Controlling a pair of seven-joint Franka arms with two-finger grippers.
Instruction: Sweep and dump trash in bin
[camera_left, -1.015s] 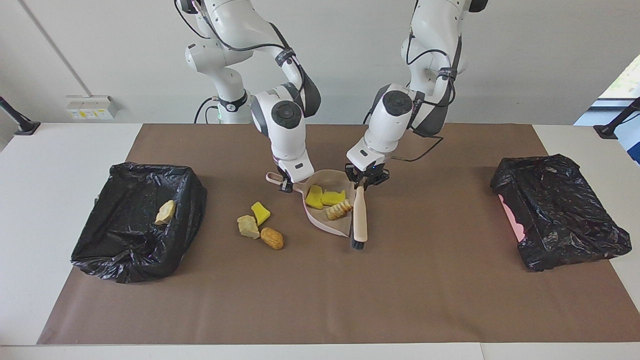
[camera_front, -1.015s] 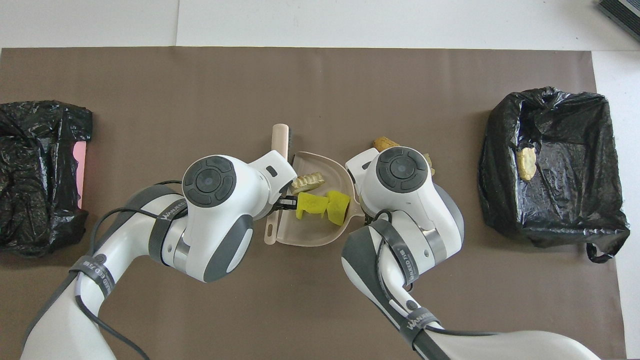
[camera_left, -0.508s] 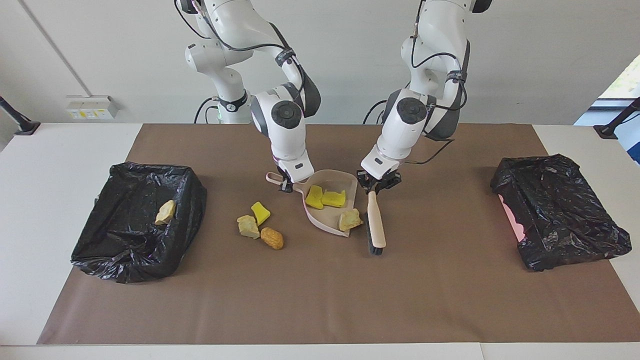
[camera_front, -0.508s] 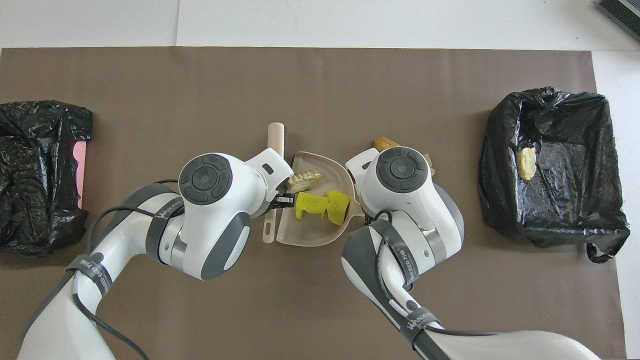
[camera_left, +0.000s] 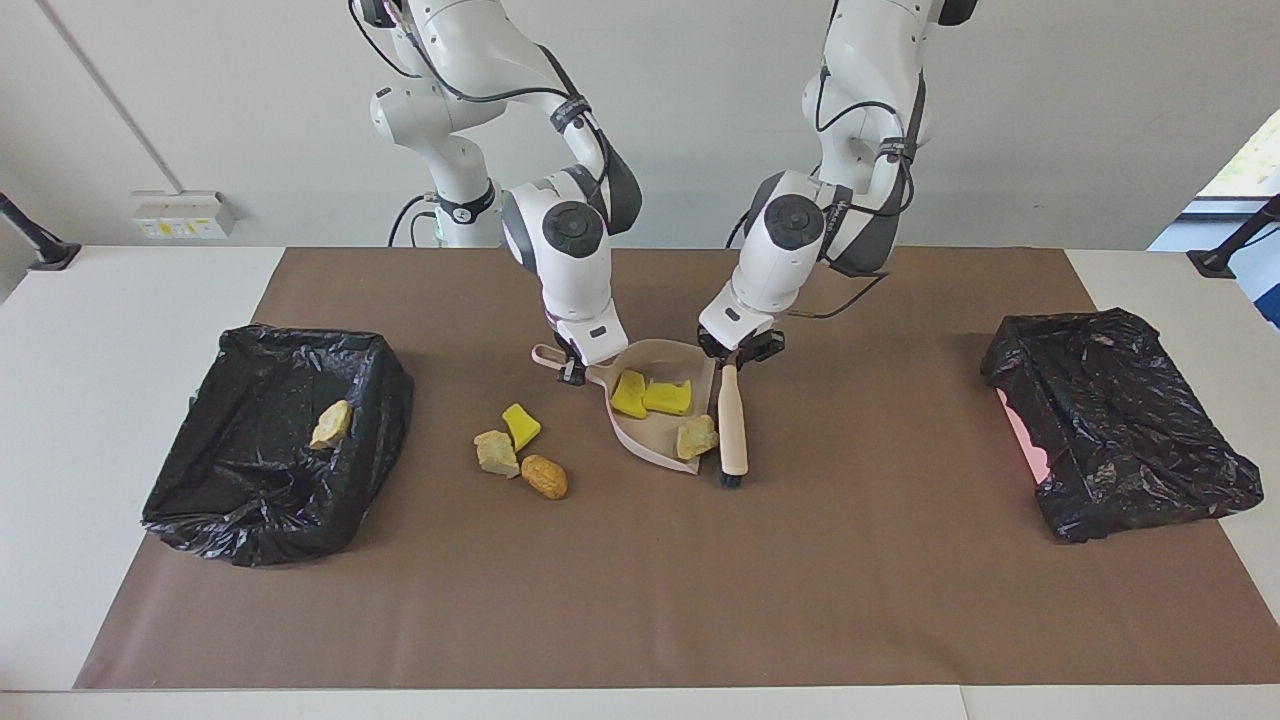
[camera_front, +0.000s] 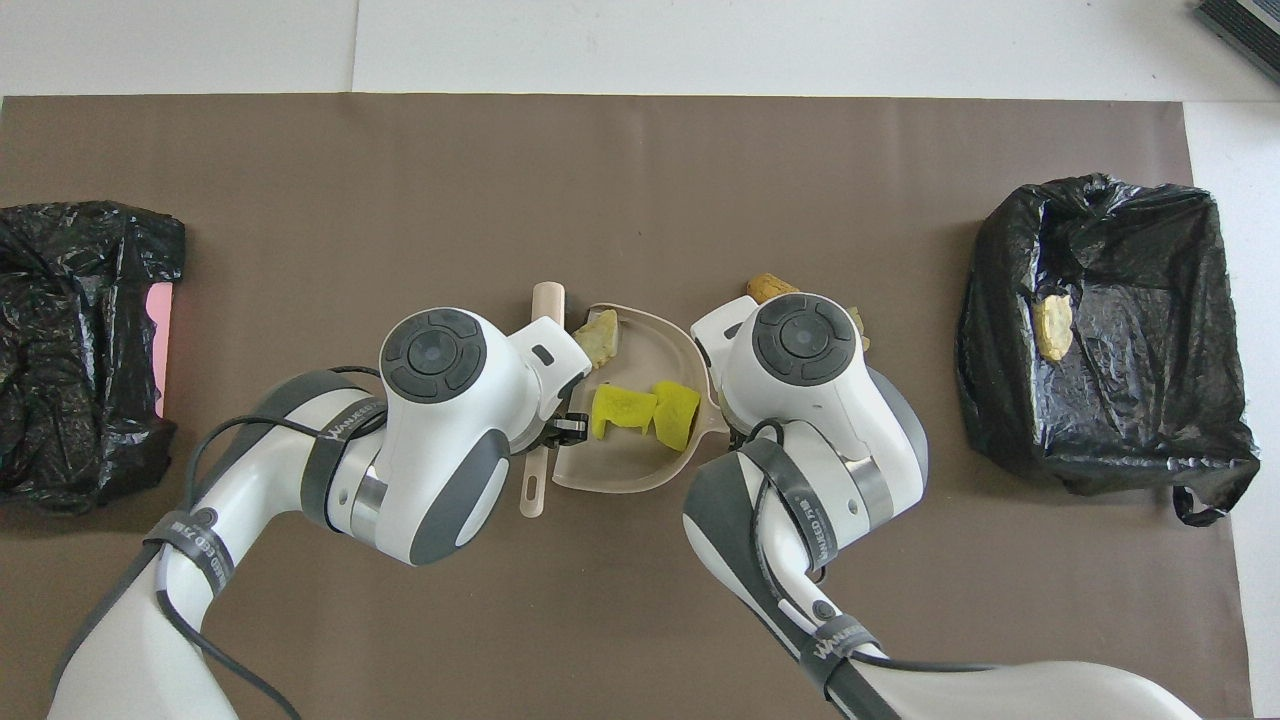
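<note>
Trash scraps, two bright yellow spongy chunks (camera_left: 650, 395) and a beige stony lump (camera_left: 696, 437), lie in the pale pink dustpan (camera_left: 655, 448) whose handle the right gripper (camera_left: 570, 371) clamps, while the left gripper (camera_left: 737, 354) clamps the beige black-bristled hand brush (camera_left: 733, 428).

Three trash scraps (camera_left: 660, 405) lay in the dustpan (camera_left: 655, 452); the brush (camera_left: 733, 430) lay just beside it, toward the left arm's end; three more scraps (camera_left: 520, 452) lay toward the right arm's end.

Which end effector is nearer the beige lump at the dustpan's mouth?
Left. The left end effector holds the brush right beside the beige lump; the right end effector grips the dustpan handle at its other end.
</note>
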